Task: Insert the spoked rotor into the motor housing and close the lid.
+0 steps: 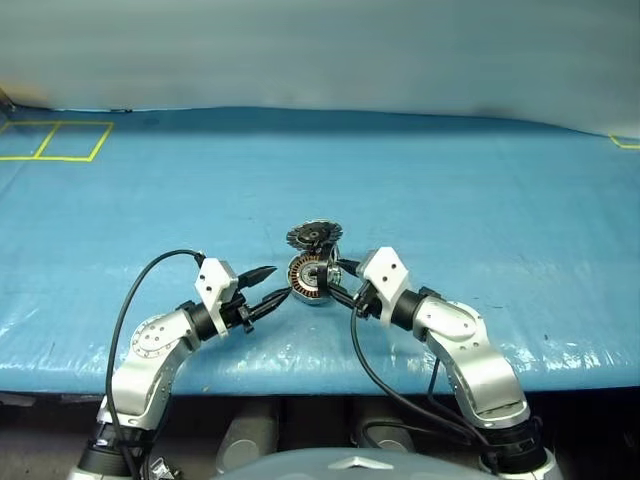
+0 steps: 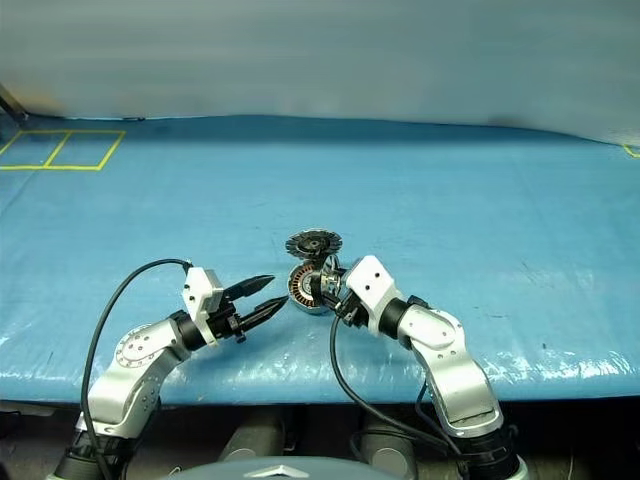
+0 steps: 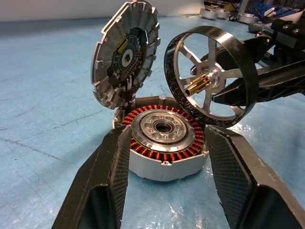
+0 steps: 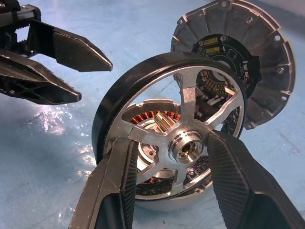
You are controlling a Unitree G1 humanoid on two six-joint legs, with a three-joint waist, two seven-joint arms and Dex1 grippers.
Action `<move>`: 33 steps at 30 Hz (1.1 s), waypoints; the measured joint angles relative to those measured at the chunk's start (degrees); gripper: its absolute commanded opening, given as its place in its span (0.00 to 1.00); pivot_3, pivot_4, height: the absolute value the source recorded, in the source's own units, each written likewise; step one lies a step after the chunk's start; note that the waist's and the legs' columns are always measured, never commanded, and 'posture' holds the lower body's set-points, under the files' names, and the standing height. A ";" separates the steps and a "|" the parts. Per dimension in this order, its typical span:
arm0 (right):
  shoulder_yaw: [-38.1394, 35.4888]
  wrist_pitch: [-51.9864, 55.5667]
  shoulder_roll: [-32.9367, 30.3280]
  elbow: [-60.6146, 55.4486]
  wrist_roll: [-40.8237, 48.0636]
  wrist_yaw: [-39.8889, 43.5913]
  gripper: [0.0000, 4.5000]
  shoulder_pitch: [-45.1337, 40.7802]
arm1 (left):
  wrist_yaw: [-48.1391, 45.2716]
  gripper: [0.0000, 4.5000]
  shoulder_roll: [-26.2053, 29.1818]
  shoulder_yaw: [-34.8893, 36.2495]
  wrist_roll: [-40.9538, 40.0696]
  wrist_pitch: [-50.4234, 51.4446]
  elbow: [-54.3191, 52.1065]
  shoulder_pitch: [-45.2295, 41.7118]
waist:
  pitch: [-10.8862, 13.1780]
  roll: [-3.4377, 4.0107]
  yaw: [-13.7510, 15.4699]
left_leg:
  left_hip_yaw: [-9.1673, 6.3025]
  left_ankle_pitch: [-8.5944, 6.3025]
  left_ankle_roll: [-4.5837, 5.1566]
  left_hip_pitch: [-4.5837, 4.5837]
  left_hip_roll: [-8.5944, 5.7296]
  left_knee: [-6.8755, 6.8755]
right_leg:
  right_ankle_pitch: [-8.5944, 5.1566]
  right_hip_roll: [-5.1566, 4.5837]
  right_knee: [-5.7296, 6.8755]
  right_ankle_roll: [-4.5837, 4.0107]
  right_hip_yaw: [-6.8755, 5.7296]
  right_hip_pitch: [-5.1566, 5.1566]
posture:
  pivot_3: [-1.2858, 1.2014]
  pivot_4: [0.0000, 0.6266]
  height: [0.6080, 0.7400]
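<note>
Right claw (image 4: 167, 157): clamped on the wheel (image 4: 181, 138), tilted just above the motor body (image 3: 164, 143).
Left claw (image 1: 272, 283): parted, empty, beside the motor.
Lid (image 3: 125, 52): upright, apparently hinged at the rim.

The rotor (image 4: 162, 138) hides most of the housing (image 4: 157, 191); the lid (image 4: 257, 62) is partly covered behind it.

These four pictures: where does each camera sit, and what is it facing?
Left and right eye views: on the head, facing down over both arms to the blue table.
Left wrist view: along the open left gripper at the motor housing and raised lid.
Right wrist view: along the right gripper holding the spoked rotor.
All share the housing.
</note>
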 measured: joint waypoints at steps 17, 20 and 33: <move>5.04 -1.22 -10.28 0.46 -1.29 2.52 0.41 -6.21 | 0.02 0.58 -2.05 -1.62 1.15 -1.35 0.23 0.16 | -0.01 -0.03 0.13 | 0.02 0.00 0.02 -0.02 0.00 0.03 | 0.00 -0.01 -0.01 0.02 -0.01 0.04 | 0.52 0.24 1.00; 5.45 -1.23 -10.94 0.45 -1.51 2.31 0.41 -6.28 | 0.03 0.58 -2.09 -1.83 1.19 -1.38 0.30 0.15 | -0.01 -0.03 0.13 | 0.02 0.00 0.02 -0.02 0.01 0.02 | 0.00 -0.01 -0.01 0.02 -0.01 0.03 | 0.52 0.24 1.00; 8.35 -3.80 -11.63 1.90 -5.60 1.02 0.57 -7.64 | 0.00 0.58 -2.08 -1.97 1.26 -1.45 0.30 -0.02 | -0.01 -0.03 0.13 | 0.02 0.01 0.02 -0.01 0.01 0.03 | 0.00 -0.01 0.00 0.02 -0.02 0.04 | 0.52 0.24 1.00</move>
